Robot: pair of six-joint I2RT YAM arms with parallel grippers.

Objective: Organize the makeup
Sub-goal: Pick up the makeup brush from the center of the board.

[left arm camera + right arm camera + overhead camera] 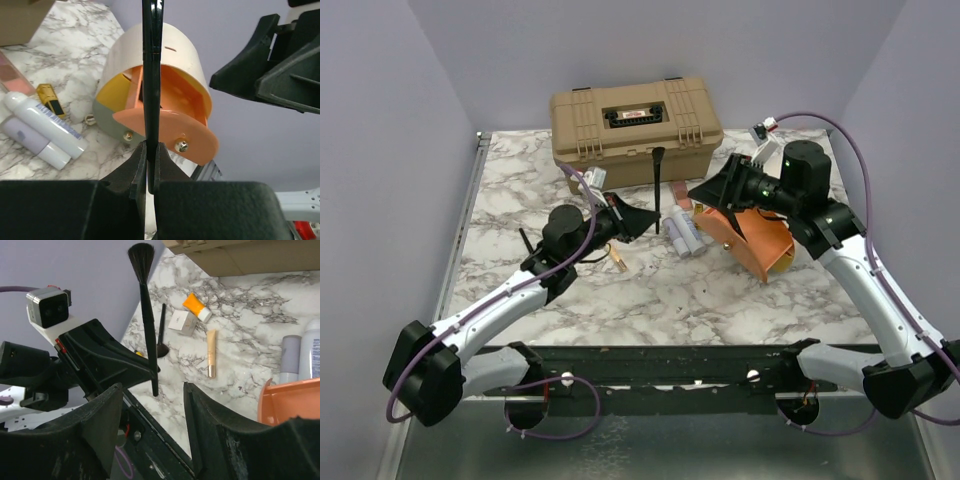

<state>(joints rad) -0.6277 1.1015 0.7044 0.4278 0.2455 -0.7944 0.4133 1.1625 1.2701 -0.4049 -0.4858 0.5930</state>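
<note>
My left gripper [638, 222] is shut on the handle of a black brush [658, 188] and holds it upright above the table, bristles up. In the left wrist view the brush handle [151, 75] stands between the closed jaws [151, 150], in front of the cream-and-orange pouch [165, 95]. My right gripper [705, 192] is open and empty, just right of the brush and beside the pouch [755, 240]. In the right wrist view the held brush [146, 320] stands a little beyond the spread jaws [152, 410]. Two pale tubes [682, 236] lie between the grippers.
The big tan hard case [638, 122] stands closed at the back. On the marble lie a tan stick [211, 352], an orange tube [195, 306], a small white box [181, 321], a second black brush [162, 332] and a small yellow item [50, 99]. A rose-gold stick [618, 262] lies under the left arm.
</note>
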